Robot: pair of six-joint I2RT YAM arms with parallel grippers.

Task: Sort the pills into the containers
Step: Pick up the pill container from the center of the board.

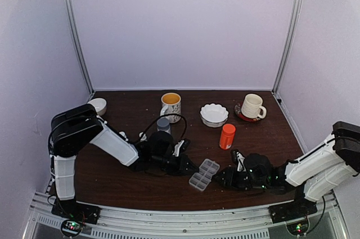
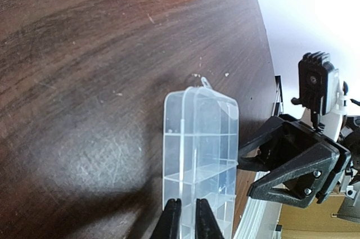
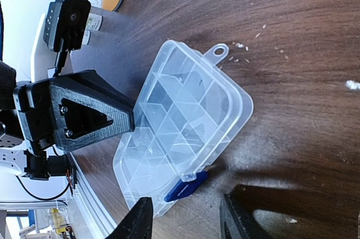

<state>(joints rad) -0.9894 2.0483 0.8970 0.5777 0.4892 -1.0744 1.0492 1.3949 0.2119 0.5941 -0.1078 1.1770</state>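
On pill box point(image 2: 200, 132), tight left jaws.

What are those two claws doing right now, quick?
Left gripper: closed, pinching the edge of the clear pill box.
Right gripper: open, holding nothing.

The left arm point(image 1: 115, 144) rises from its near-left base, folds at the elbow and stretches low toward the right. The left claw point(image 1: 190, 167) has its fingers point(image 2: 170, 223) drawn almost together, with only a thin slit between them. The right arm point(image 1: 312, 166) reaches low toward the left. The right claw point(image 1: 221, 178) faces the other, its fingers point(image 3: 138, 222) partly spread.
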